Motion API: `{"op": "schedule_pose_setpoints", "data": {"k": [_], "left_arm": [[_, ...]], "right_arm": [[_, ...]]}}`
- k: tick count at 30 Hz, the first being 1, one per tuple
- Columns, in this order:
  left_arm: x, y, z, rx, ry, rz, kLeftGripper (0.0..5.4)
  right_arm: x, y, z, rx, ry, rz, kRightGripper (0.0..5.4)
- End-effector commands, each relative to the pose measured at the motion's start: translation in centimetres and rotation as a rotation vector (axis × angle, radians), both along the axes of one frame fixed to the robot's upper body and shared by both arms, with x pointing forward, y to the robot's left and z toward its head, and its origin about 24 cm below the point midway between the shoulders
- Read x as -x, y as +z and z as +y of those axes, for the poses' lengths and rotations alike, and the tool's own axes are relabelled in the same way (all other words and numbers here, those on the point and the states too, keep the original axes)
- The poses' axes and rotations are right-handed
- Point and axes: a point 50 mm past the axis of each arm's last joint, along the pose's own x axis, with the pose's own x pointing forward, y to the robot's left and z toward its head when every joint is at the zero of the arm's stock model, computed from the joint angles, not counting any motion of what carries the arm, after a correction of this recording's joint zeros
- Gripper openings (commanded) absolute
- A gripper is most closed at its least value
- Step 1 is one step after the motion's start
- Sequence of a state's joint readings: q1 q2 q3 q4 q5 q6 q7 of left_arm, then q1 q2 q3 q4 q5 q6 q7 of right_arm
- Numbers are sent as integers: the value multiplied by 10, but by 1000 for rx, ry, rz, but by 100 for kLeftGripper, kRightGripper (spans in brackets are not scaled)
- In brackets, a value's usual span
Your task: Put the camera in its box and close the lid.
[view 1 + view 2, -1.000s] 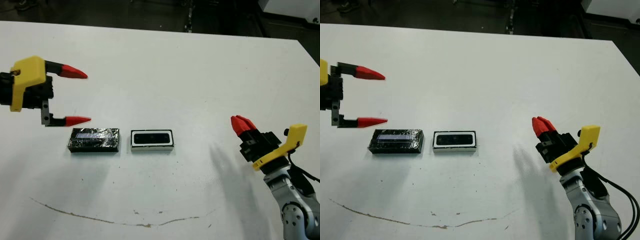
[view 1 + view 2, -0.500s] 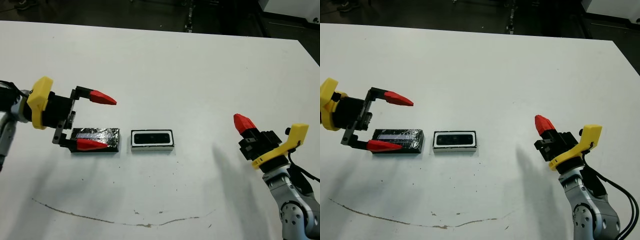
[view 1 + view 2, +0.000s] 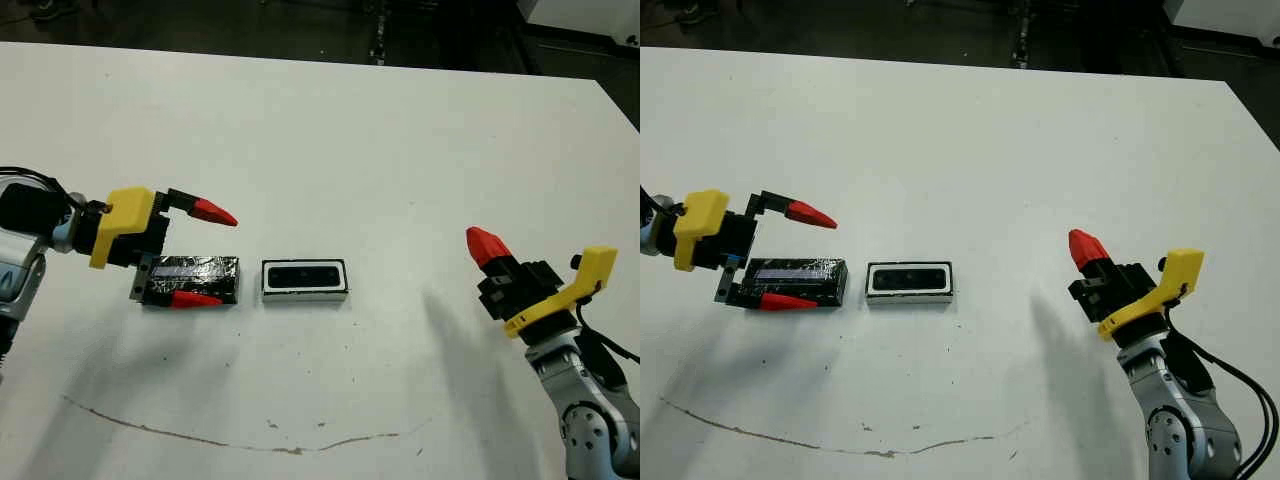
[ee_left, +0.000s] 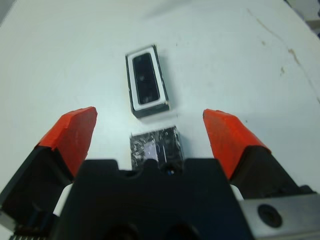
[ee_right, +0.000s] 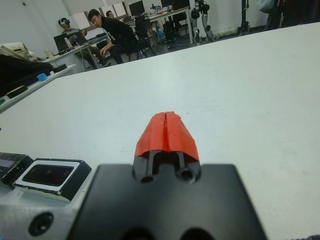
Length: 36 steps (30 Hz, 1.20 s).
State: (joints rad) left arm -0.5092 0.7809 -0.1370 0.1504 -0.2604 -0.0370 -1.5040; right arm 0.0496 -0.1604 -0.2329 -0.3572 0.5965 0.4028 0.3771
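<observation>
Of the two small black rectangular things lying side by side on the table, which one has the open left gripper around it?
The lid, the glossy speckled slab on the robot's left. The left gripper has one red finger on each side of it. The white-walled box beside it holds the camera and stands free.

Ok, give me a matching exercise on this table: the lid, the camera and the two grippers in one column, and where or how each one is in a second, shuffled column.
Column one:
1. lid
2. camera
3. left gripper
4. right gripper

Column two:
A. shut, off to the robot's right, apart from everything
B. lying inside the box
C. open, one finger on each side of the lid
D. flat on the table, on the box's left

Pairs: 1-D, 2-B, 3-C, 4-A
</observation>
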Motion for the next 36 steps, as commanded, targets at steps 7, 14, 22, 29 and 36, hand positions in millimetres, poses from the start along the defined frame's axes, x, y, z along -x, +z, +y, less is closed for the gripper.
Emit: {"op": "schedule_pose_setpoints", "data": {"k": [7, 14, 22, 29, 36], "left_arm": [[-6, -6, 5, -47, -14, 105, 540], [-10, -8, 7, -101, 3, 92, 540], [-18, -16, 14, -105, 59, 122, 540], [-21, -20, 16, -125, 85, 127, 540], [-23, -26, 19, -117, 90, 152, 540]], "right_arm": [[2, -2, -3, 18, -1, 16, 2], [2, -3, -3, 14, 0, 19, 2], [4, -4, -3, 4, 3, 27, 2], [4, -5, -3, 14, 8, 20, 2], [5, -5, -3, 14, 8, 12, 2]]}}
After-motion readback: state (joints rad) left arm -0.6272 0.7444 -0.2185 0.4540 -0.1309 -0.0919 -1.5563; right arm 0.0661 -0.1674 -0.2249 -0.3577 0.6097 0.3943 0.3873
